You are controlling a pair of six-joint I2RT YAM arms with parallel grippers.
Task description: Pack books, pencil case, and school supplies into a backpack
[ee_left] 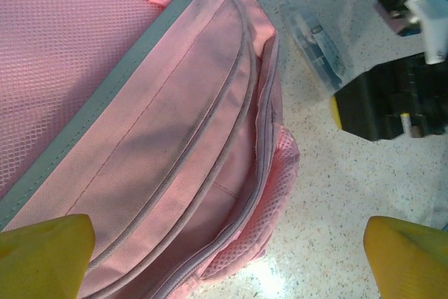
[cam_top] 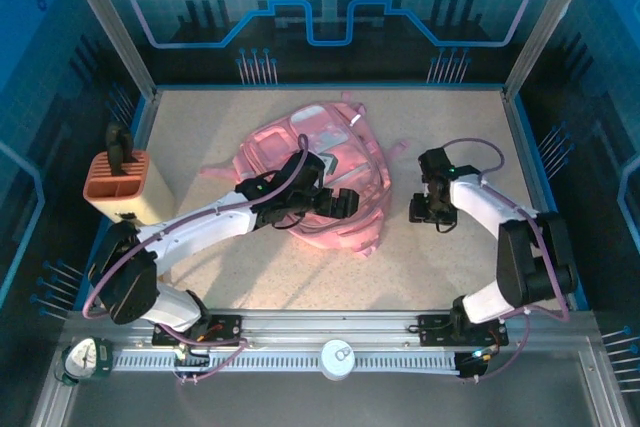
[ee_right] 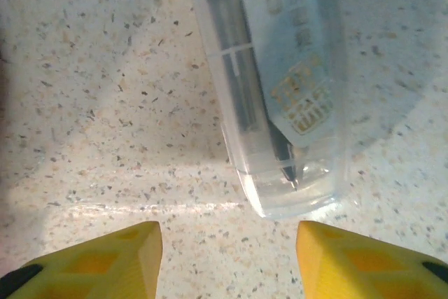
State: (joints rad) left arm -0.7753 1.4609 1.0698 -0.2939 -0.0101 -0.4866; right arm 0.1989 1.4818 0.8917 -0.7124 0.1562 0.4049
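The backpack [cam_top: 335, 147] is soft pink, with a fine pink mesh panel, a dull grey-green band and grey piping along its seams. The desk [cam_top: 420, 267] is cream, flecked with dark and tan specks. The pencil case [ee_right: 280, 89] is translucent pale blue-white, printed with small orange-yellow squares. The left fingers [ee_left: 42, 257] and right fingers [ee_right: 98, 260] are bright yellow. At the desk's left edge, the holder [cam_top: 120, 187] is orange above and cream below.
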